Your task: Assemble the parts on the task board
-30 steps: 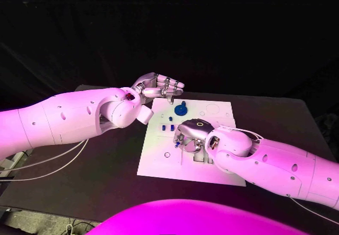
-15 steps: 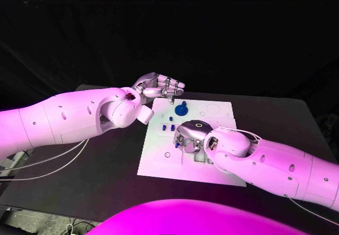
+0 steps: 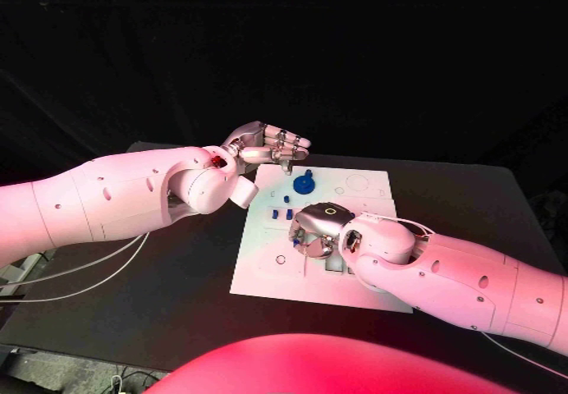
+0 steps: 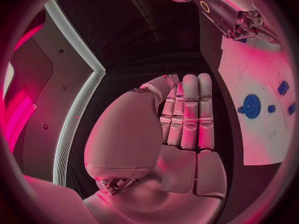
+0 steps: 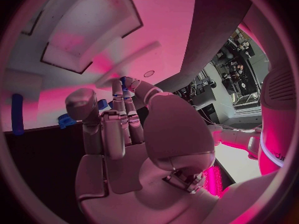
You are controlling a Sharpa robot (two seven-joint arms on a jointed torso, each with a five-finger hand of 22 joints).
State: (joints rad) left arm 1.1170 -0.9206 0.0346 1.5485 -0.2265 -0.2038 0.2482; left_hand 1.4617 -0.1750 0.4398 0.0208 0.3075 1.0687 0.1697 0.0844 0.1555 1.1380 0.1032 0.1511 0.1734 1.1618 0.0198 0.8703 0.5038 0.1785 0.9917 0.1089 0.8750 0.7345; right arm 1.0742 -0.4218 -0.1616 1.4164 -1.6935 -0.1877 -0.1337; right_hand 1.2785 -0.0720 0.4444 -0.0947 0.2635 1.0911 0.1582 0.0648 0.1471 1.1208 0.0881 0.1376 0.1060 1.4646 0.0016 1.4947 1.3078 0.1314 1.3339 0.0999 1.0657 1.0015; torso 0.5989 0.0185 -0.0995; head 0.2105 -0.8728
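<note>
Right hand (image 5: 134, 134) — fingers (image 5: 115, 117) curled in — over the task board (image 5: 93, 25).

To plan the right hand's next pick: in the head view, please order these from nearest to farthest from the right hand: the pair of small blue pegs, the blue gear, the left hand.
From the right hand:
1. Small blue pegs, just beyond it on the board.
2. Blue gear, farther up the board.
3. Left hand, past the board's far edge.

The board (image 3: 284, 271) lies in the middle of the counter (image 3: 142, 304). A round part (image 3: 304, 185) sits on its far end, with small parts (image 3: 281, 213) just in front of it. The left hand (image 3: 267, 146) hangs over the board's far left corner. The right hand (image 3: 318, 230) is over the board's middle, near the small parts.
</note>
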